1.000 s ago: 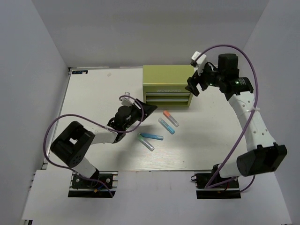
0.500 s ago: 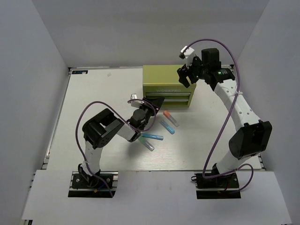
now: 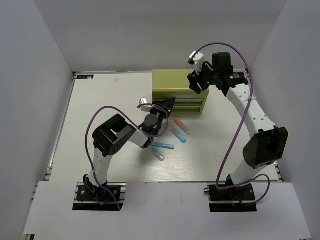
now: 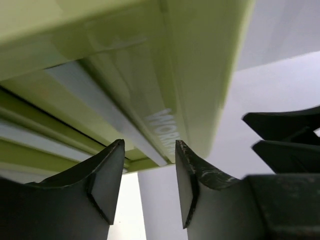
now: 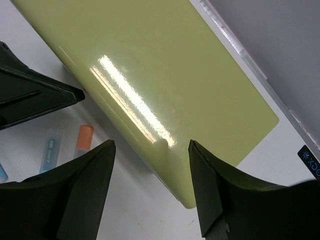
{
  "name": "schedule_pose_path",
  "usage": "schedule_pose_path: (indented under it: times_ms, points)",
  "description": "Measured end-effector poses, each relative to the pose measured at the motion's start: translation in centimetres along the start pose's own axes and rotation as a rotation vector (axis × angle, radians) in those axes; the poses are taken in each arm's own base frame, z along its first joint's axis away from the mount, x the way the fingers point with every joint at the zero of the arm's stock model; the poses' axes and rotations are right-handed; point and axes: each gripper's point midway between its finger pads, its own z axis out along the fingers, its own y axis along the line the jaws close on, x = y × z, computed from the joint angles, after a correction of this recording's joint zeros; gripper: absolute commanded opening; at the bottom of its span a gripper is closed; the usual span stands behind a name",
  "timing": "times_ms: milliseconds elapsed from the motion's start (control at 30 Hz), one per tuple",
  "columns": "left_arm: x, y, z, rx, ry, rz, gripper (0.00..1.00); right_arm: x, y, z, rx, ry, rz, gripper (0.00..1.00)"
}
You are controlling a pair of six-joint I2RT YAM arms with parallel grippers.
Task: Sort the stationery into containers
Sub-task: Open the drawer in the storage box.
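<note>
The olive-green metal box stands at the back of the table, its two front drawers shut. My left gripper is open and empty right in front of the drawers; in the left wrist view its jaws stand just below the lettered front. My right gripper is open and empty above the box's right top. Four sticks lie in front of the box: one with an orange end, a grey-blue one, a light blue one and a pale green-grey one.
The table is white, with grey walls on three sides. The right wrist view shows the orange-ended stick, a bluish stick and my left gripper's black fingers beside the box.
My left arm has swung right and forward, bringing its gripper up to the drawers. My right gripper has moved left, from beside the box to over its right top.
</note>
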Motion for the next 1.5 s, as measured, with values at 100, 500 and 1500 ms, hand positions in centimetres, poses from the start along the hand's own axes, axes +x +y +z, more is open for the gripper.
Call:
schedule_pose_path:
  times_ms: [100,500,1500]
  points:
    - [0.1,1.0,0.0,-0.023,-0.004,0.007,0.51,-0.1,0.2,0.0,-0.01,-0.003,-0.007,0.65]
    - [0.1,1.9,0.3,-0.053,-0.019,0.001,0.51,0.2,1.2,0.6,-0.054,0.008,-0.062,0.7]
    - [0.1,2.4,1.4,-0.069,-0.113,-0.142,0.39,2.2,0.5,2.3,-0.041,0.075,-0.139,0.71]
